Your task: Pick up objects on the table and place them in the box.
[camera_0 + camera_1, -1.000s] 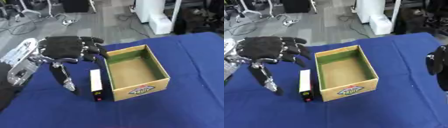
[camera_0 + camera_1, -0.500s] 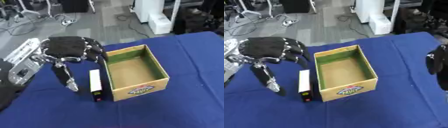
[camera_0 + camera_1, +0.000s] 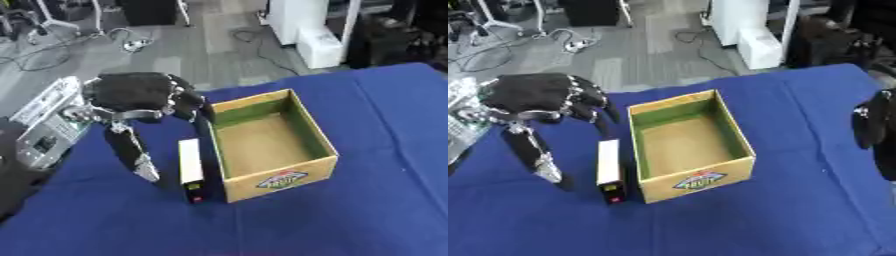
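On the blue table [image 3: 350, 220], nothing has been boxed yet: the box [image 3: 271, 145] is seen empty. One slim white-and-black object [image 3: 190, 170] lies just beside its left wall, not yet grasped. Left hand [image 3: 136, 95] hovers near it, fingers spread apart, holding nothing. Right hand [image 3: 877, 132] is seen at the right edge, fingers not discernible. Box front logo is unreadable.

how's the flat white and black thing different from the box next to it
The flat object is long and narrow, standing on its thin edge; the box is wide, tall-walled and open on top. The object is white with a black end bearing a small red mark; the box is tan cardboard with a green inner lining and a printed label on its front. Both rest on the blue tablecloth, side by side, with the left hand over the object.
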`<action>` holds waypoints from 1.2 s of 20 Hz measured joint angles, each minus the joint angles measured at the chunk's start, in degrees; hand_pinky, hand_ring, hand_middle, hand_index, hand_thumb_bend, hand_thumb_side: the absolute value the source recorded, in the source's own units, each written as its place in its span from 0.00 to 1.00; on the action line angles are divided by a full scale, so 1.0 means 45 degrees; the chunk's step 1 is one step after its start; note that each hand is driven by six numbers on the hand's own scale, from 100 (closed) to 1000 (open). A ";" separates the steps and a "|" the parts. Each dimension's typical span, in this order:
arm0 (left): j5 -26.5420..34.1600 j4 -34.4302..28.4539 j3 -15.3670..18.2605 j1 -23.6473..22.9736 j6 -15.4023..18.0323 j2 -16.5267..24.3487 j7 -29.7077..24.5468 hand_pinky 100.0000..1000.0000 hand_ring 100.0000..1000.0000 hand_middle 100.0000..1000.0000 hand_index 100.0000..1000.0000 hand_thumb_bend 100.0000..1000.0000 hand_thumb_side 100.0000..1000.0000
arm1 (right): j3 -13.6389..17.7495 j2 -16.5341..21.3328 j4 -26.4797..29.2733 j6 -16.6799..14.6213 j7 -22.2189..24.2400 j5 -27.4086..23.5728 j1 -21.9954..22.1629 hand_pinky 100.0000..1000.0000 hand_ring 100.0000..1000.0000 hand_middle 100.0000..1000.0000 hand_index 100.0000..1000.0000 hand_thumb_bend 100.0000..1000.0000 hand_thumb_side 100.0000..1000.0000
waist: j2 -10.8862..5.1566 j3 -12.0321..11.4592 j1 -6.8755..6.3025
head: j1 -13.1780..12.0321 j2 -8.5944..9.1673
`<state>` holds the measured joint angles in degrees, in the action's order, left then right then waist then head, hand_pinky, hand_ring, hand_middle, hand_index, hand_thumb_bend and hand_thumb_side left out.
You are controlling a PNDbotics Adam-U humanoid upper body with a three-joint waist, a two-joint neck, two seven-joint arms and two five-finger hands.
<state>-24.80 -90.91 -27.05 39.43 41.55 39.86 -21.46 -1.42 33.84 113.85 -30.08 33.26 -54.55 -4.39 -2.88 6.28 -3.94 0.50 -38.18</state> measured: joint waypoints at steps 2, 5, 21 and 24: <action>0.0207 0.0067 0.0000 0.0002 -0.0104 0.0000 -0.0104 0.62 0.69 0.67 0.64 0.64 0.35 | 0.0000 0.0000 0.0000 0.0018 0.0018 -0.0024 -0.0001 0.10 0.26 0.32 0.41 0.00 1.00 | 0.0000 0.0000 0.0000 | 0.0000 0.0000; 0.0450 0.0145 0.0000 0.0005 -0.0230 -0.0001 -0.0230 0.60 0.68 0.66 0.66 0.63 0.35 | -0.0001 0.0000 0.0000 0.0041 0.0041 -0.0057 -0.0002 0.10 0.26 0.32 0.41 0.00 1.00 | 0.0001 0.0001 -0.0001 | 0.0000 -0.0001; 0.1502 0.0671 -0.0250 0.0092 -0.0789 -0.0014 -0.0790 0.61 0.73 0.71 0.68 0.61 0.37 | -0.0004 0.0000 0.0000 0.0095 0.0096 -0.0066 -0.0004 0.10 0.26 0.32 0.41 0.00 1.00 | 0.0014 0.0043 -0.0001 | 0.0000 -0.0009; 0.1638 0.0759 -0.0322 0.0107 -0.0893 -0.0018 -0.0894 0.61 0.73 0.71 0.69 0.61 0.37 | -0.0006 0.0000 0.0000 0.0099 0.0100 -0.0074 -0.0007 0.10 0.26 0.32 0.41 0.00 1.00 | 0.0014 0.0064 -0.0001 | 0.0000 -0.0015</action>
<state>-17.43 -87.50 -28.50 39.91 37.54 39.78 -25.48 -1.45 33.84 113.85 -29.64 33.71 -54.88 -4.43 -2.82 6.57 -3.94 0.50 -38.25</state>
